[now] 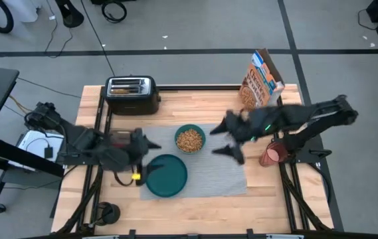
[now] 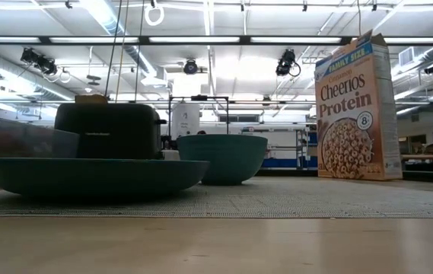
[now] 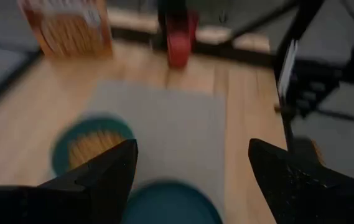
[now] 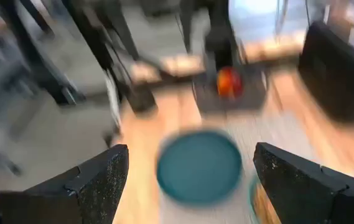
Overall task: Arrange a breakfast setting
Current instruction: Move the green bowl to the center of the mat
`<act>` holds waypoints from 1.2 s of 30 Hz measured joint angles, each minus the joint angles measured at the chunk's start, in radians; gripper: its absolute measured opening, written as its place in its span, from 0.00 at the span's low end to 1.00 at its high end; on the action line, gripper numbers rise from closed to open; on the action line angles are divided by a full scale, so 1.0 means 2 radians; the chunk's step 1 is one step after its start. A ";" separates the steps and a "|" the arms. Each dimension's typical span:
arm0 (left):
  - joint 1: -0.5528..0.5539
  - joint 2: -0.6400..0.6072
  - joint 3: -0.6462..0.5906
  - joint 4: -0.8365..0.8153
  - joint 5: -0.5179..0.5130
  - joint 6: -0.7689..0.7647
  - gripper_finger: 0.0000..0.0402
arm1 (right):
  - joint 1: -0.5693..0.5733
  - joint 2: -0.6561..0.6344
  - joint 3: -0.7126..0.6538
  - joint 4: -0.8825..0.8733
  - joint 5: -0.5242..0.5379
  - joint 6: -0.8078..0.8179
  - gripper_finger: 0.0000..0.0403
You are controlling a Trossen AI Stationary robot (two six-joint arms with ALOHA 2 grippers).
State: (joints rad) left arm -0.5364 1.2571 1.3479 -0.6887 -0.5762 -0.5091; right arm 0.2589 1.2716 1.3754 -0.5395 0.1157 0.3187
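Breakfast setting partly laid, with both grippers released and empty above the placemat.

The grey ribbed placemat (image 1: 205, 166) is laid on the wooden table (image 1: 175, 206). The round teal plate (image 1: 167, 175) is set on its near-left part, and the smaller teal bowl (image 1: 190, 139), filled with cereal, is set at its far edge. The pink cup (image 1: 273, 155) lies off the mat to the right. The left gripper (image 1: 150, 154) is held just beside the plate with fingers spread, nothing grasped. The right gripper (image 1: 223, 139) is held beside the bowl, likewise spread and empty. A cereal box (image 1: 262, 79) and a toaster (image 1: 132, 94) are seen at the back.
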 joint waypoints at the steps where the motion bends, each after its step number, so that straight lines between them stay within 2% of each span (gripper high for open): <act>1: -0.006 0.005 0.000 -0.011 0.005 -0.020 0.78 | 0.009 0.015 0.000 -0.018 0.015 0.003 0.86; 7: -0.008 0.030 0.000 -0.130 -0.007 -0.188 0.78 | 0.023 0.106 0.000 -0.144 0.102 0.038 0.86; 12: 0.002 0.040 0.000 -0.176 -0.008 -0.255 0.78 | -0.024 0.166 -0.001 -0.212 0.115 -0.037 0.86; 15: 0.008 0.040 0.000 -0.183 -0.015 -0.277 0.78 | -0.071 0.189 -0.001 -0.179 0.102 -0.077 0.86; 19: 0.015 0.039 -0.021 -0.181 -0.018 -0.302 0.78 | -0.136 0.209 0.000 -0.136 0.115 -0.085 0.86; 23: 0.016 0.031 -0.083 -0.170 -0.012 -0.345 0.78 | -0.199 0.233 0.000 -0.077 0.110 -0.148 0.86; 25: 0.018 0.027 -0.121 -0.139 -0.003 -0.359 0.78 | -0.225 0.254 0.000 -0.039 0.086 -0.181 0.84; 27: 0.017 0.022 -0.155 -0.114 0.000 -0.372 0.78 | -0.245 0.275 0.000 -0.007 0.063 -0.198 0.81; 30: 0.018 0.014 -0.190 -0.094 0.002 -0.393 0.78 | -0.264 0.306 0.000 0.023 0.057 -0.200 0.76; 32: 0.018 0.013 -0.204 -0.093 0.003 -0.404 0.78 | -0.274 0.317 0.000 0.030 0.051 -0.201 0.73; 36: 0.018 0.012 -0.218 -0.091 0.006 -0.408 0.78 | -0.287 0.329 0.000 0.021 0.008 -0.212 0.69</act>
State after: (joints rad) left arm -0.4999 1.2804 0.9127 -0.8703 -0.5633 -1.3255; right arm -0.3146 1.9304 1.3746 -0.4968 0.1317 -0.1057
